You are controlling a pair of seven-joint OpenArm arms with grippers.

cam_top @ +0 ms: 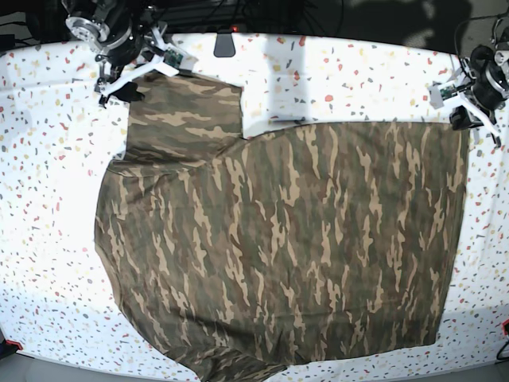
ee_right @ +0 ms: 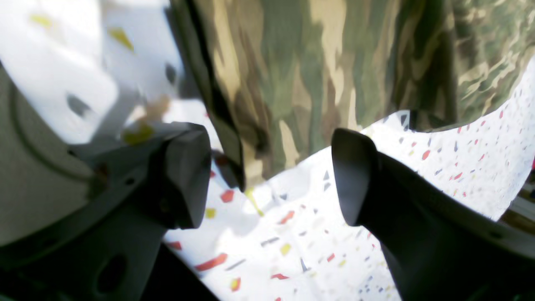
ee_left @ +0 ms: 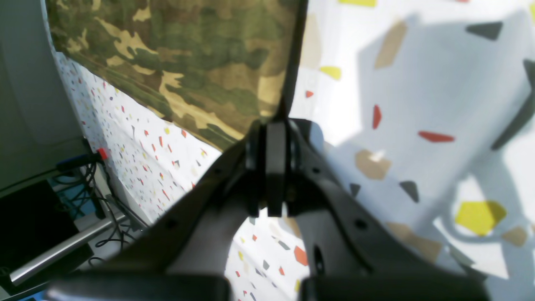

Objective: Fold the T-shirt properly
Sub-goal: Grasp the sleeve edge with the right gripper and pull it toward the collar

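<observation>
The camouflage T-shirt (cam_top: pixel 278 239) lies spread flat on the speckled white table (cam_top: pixel 48 159), with one sleeve reaching toward the back left. My left gripper (cam_top: pixel 464 111) is at the shirt's back right corner. In the left wrist view it (ee_left: pixel 276 129) is shut on the cloth's edge (ee_left: pixel 200 62), which rises from between the fingers. My right gripper (cam_top: pixel 123 86) is at the sleeve's back left corner. In the right wrist view it (ee_right: pixel 271 179) is open, its fingers (ee_right: pixel 188 175) apart on either side of the shirt's edge (ee_right: pixel 313 83), which hangs just beyond them.
A dark object (cam_top: pixel 225 44) lies at the table's back edge. Cables and a metal bar (ee_left: pixel 62 246) sit beyond the table edge in the left wrist view. The shirt's other sleeve nears the table's front edge (cam_top: pixel 238 374).
</observation>
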